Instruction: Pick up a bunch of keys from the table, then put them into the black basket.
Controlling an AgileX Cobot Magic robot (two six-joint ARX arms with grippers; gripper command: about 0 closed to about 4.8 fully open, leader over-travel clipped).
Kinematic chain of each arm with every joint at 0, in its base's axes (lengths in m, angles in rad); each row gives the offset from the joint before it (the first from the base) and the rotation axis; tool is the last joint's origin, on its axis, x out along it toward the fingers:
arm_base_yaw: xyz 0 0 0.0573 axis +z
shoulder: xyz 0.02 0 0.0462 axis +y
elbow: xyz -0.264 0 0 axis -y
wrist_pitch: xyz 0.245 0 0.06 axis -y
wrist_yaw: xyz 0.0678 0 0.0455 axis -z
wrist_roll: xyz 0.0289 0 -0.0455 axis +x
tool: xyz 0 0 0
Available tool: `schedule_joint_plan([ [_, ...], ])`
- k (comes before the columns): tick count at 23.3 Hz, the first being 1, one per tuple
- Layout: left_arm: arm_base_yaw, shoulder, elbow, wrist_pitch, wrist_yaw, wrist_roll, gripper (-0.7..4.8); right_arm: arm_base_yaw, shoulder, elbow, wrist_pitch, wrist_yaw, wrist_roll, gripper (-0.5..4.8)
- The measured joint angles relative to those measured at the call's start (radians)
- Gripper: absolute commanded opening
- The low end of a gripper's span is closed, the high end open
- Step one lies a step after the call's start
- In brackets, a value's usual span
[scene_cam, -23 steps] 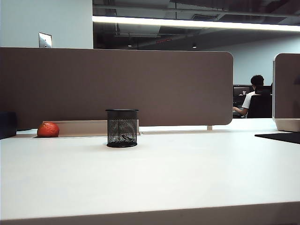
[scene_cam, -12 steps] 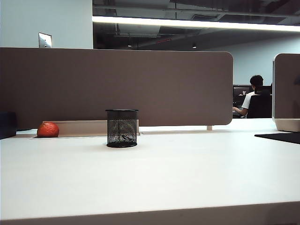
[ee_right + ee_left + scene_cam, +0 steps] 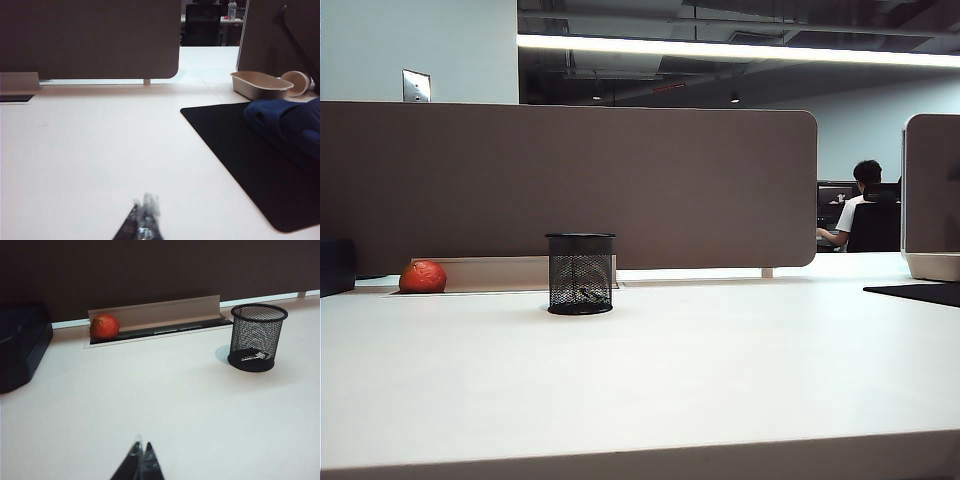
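The black basket stands upright on the white table, left of centre near the partition. Through its mesh the bunch of keys shows as pale grey metal lying on its bottom, and in the exterior view the keys are a faint glint. My left gripper is shut and empty, low over bare table well short of the basket. Over bare table on the right side, my right gripper is shut, its tips blurred. Neither gripper shows in the exterior view.
A red-orange fruit lies in the cable slot at the back left. A dark box sits at the far left. On the right are a black mat, a blue cloth, a beige tray and a cup.
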Motion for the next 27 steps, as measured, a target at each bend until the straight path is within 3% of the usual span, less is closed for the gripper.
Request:
schedule_joint_plan([
  [27, 0.000, 0.000, 0.000, 0.001, 0.000, 0.000, -0.05, 0.000, 0.000, 0.000, -0.023, -0.002, -0.010, -0.06],
])
